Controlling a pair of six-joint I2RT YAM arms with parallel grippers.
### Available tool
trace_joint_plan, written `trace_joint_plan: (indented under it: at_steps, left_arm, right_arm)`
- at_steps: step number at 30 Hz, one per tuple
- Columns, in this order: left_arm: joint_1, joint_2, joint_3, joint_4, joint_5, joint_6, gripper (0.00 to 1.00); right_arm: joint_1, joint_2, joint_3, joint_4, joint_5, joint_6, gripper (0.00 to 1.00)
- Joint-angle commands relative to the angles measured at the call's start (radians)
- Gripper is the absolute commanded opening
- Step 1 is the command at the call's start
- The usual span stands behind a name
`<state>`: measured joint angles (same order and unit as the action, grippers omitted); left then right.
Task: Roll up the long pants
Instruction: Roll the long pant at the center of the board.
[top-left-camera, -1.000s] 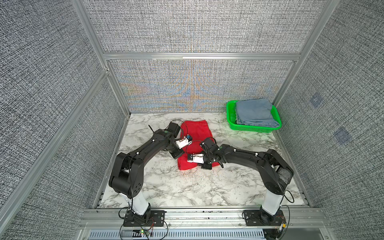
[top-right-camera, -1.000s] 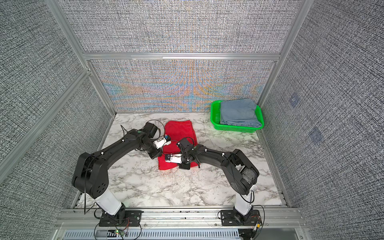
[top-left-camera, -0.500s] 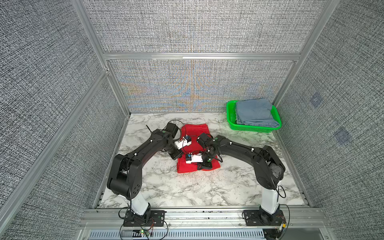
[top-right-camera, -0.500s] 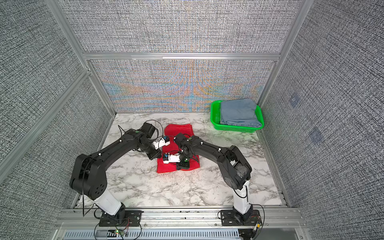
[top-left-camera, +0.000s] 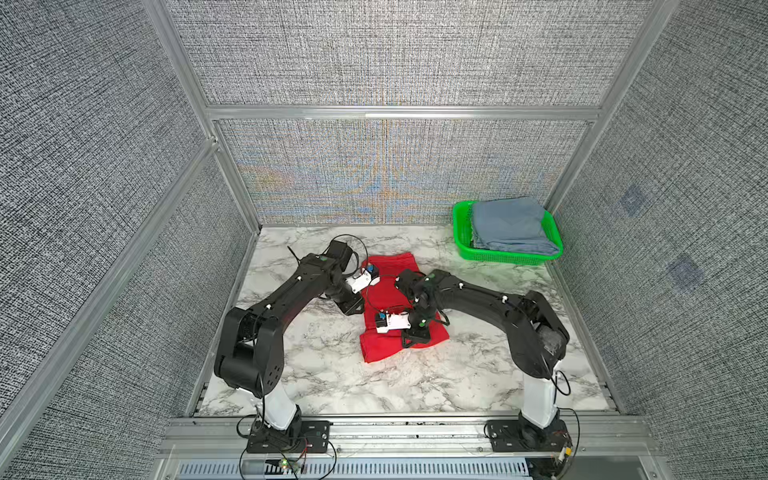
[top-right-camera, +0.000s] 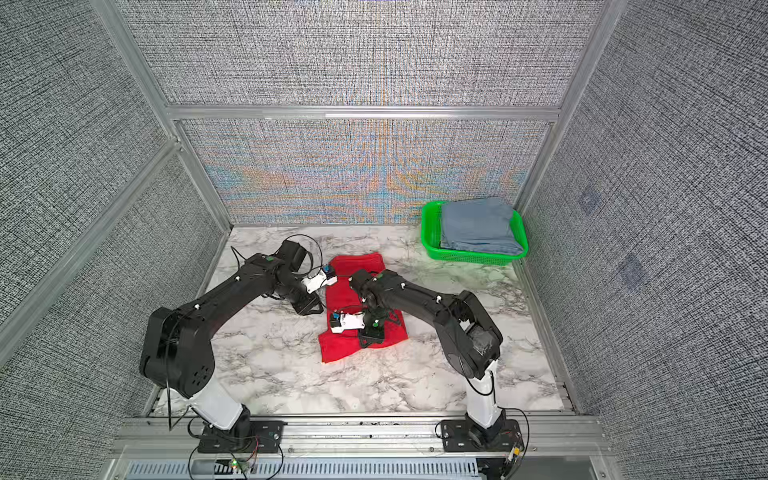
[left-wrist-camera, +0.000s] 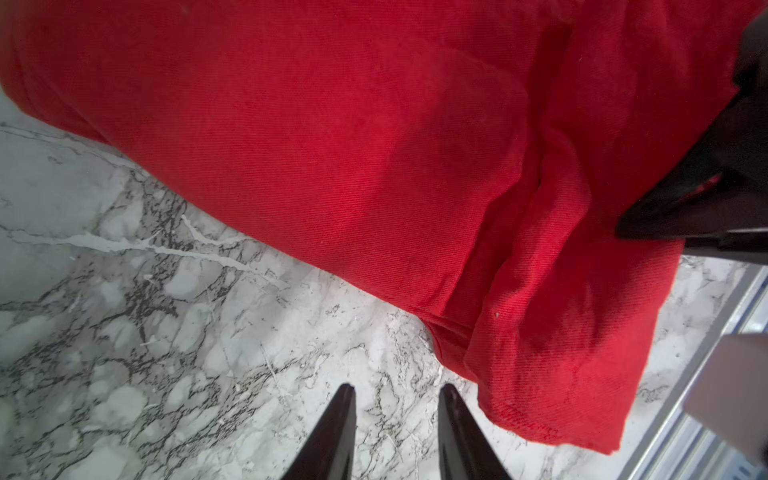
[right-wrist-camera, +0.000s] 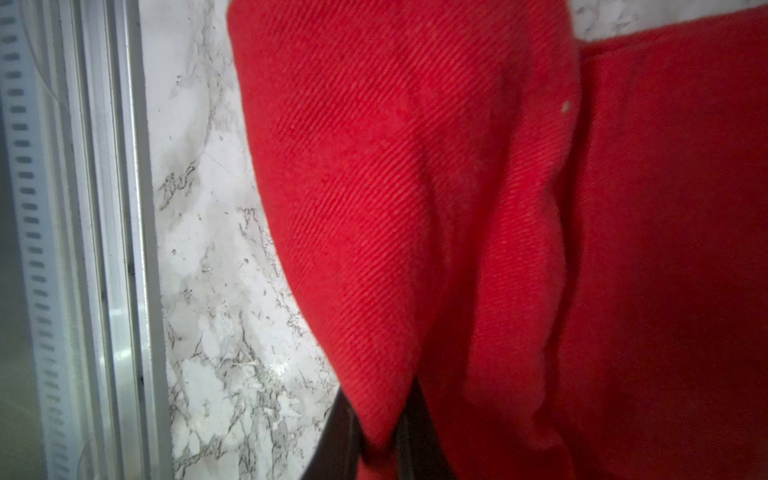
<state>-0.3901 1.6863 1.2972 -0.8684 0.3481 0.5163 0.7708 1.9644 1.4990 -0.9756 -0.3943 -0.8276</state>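
The long pants (top-left-camera: 388, 291) (top-right-camera: 349, 286) are bright red and lie folded over themselves in the middle of the marble table, with the near end bunched. My left gripper (left-wrist-camera: 392, 388) is open just off their left edge (top-left-camera: 353, 305), with only bare marble between its fingers. The red cloth (left-wrist-camera: 332, 145) lies beside it, apart from the fingertips. My right gripper (right-wrist-camera: 376, 419) is shut on a fold of the pants (right-wrist-camera: 415, 187) that drapes over its fingers. In both top views it sits low over the near end of the cloth (top-left-camera: 409, 338) (top-right-camera: 368, 340).
A green basket (top-left-camera: 463, 232) (top-right-camera: 428, 232) stands in the back right corner and holds a folded blue-grey garment (top-left-camera: 509, 224). Grey fabric walls with aluminium frames close in three sides. A metal rail (right-wrist-camera: 104, 249) runs along the table's front edge.
My left gripper has opened and let go of the cloth at the pants' left edge. The right gripper has shifted toward the front with its fold, and the near end lies further forward.
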Motion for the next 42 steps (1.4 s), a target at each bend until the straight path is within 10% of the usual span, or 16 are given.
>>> trace_joint_plan:
  at_steps: [1,42]
  left_arm:
    - [0.002,0.004,0.008,0.015,0.020,0.002,0.38]
    - [0.022,-0.068,-0.032,0.005,0.084,0.058,0.32]
  right_arm:
    - [-0.006,0.028,0.063,-0.153,-0.072,-0.038,0.00]
    - [-0.145,0.360,0.439,-0.340,-0.125,-0.068,0.00]
